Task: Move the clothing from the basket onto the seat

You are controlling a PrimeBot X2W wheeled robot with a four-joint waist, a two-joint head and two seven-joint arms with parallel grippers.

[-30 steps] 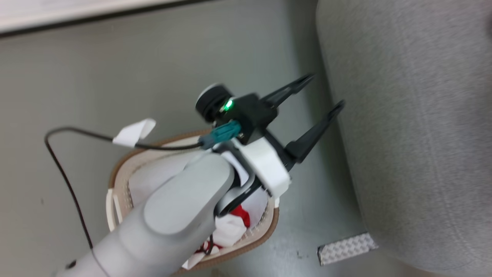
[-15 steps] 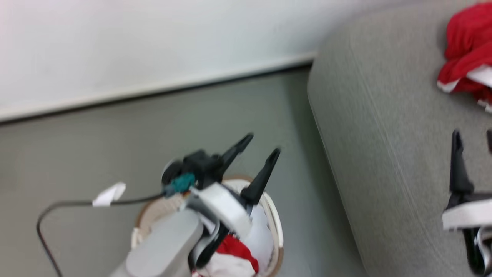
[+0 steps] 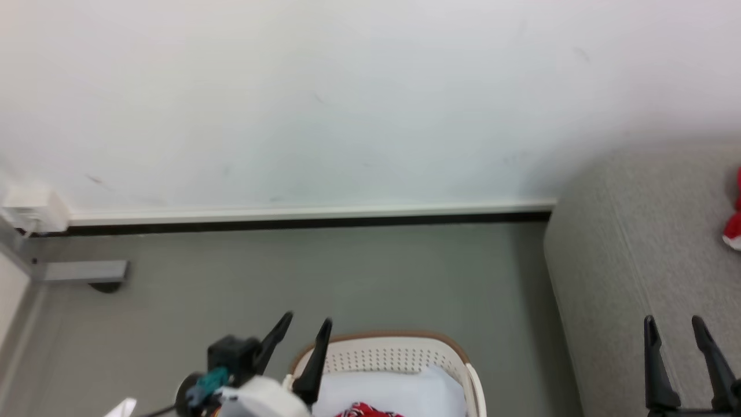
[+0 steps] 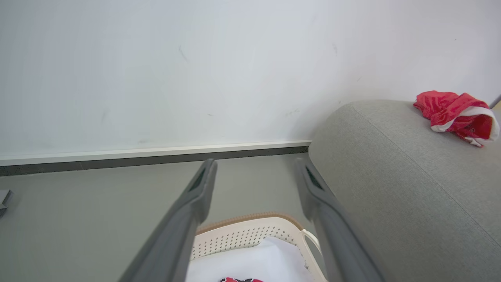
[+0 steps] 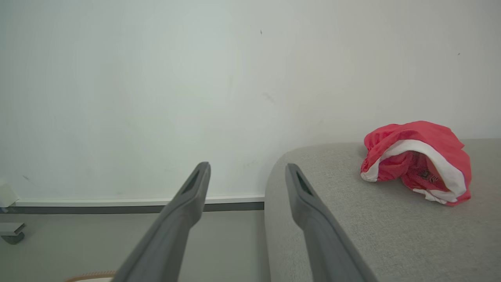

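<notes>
On the far right of the seat (image 5: 344, 227), a crumpled red garment (image 5: 415, 160) lies in a soft heap, its sheeny fabric folded around a broad white band. A second scrap of red clothing (image 3: 365, 412) with dark markings peeks up inside the basket (image 3: 393, 358), lying on a smooth white cloth (image 3: 399, 389). The basket is off-white plastic with rounded corners. Rows of small holes pierce its wall, its rim is brown and a looped handle sits on its right side. It stands on the floor (image 3: 347, 272) just left of the seat. The seat is grey woven upholstery with a rounded edge and a stitched seam along it. The left gripper (image 3: 307, 320) hovers at the basket's left edge, its two long, dark, tapering fingers spread apart and holding nothing. The right gripper (image 3: 672, 319) stands over the near part of the seat, fingers likewise parted and empty. Beyond them are matt grey-green flooring, a pale skirting board (image 3: 312, 213) above a dark strip, and a plain white wall (image 3: 347, 98).
</notes>
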